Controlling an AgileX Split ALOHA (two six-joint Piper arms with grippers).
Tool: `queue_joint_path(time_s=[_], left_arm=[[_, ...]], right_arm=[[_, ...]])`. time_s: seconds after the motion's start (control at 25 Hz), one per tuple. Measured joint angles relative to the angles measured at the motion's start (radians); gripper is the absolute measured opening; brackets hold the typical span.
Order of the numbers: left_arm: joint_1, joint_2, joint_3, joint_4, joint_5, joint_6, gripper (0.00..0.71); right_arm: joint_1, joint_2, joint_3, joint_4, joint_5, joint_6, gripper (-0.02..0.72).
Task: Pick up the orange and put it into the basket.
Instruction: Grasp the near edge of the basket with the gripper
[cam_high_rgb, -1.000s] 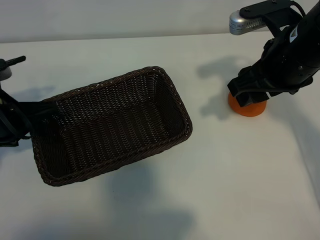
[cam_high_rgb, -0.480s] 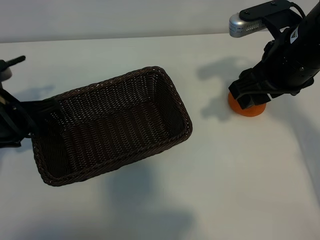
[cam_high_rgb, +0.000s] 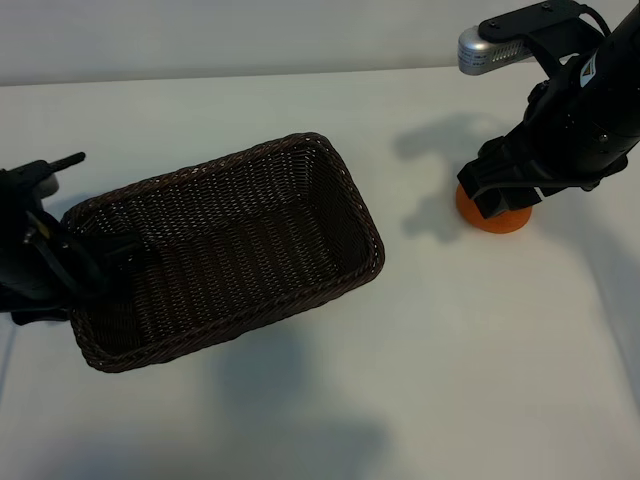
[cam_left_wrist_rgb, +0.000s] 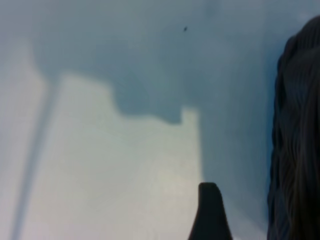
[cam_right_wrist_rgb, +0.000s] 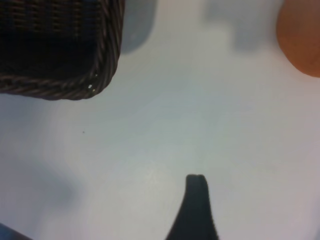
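Observation:
The orange (cam_high_rgb: 497, 216) lies on the white table at the right, half hidden under my right gripper (cam_high_rgb: 503, 192), which hangs above and to one side of it. In the right wrist view the orange (cam_right_wrist_rgb: 301, 41) sits off to one side of the single dark finger (cam_right_wrist_rgb: 196, 205) that shows, with nothing against it; the jaws are open. The dark-brown wicker basket (cam_high_rgb: 352, 200) lies left of centre, empty. My left gripper (cam_high_rgb: 98, 252) is at the basket's left end, open. The left wrist view shows one finger (cam_left_wrist_rgb: 210, 212) beside the basket wall (cam_left_wrist_rgb: 296, 145), apart from it.
The white table (cam_high_rgb: 440, 360) stretches bare between the basket and the orange and along the front. A corner of the basket (cam_right_wrist_rgb: 95, 75) shows in the right wrist view. The right arm's silver camera mount (cam_high_rgb: 490, 45) juts out above the orange.
The left arm has swung right, from the table's left edge up to the basket's left end. The right gripper has barely shifted above the orange. Basket and orange have not moved.

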Motion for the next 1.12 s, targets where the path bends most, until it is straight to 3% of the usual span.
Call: queue_joint_path(time_s=[0.68, 0.8, 0.92, 1.12], left_arm=[[0.000, 0.108, 0.007, -0.028, -0.070, 0.039, 0.526], [0.000, 0.108, 0.007, -0.038, -0.078, 0.043, 0.480], [0.000, 0.108, 0.007, -0.044, -0.085, 0.038, 0.363], [0.000, 0.110, 0.007, -0.044, -0.103, 0.039, 0.357]], right_arm=[[0.000, 0.000, 0.000, 0.000, 0.001, -0.001, 0.570], [0.000, 0.000, 0.000, 0.000, 0.001, -0.001, 0.570], [0.000, 0.000, 0.000, 0.000, 0.001, -0.001, 0.570], [0.000, 0.000, 0.000, 0.000, 0.001, -0.002, 0.570]])
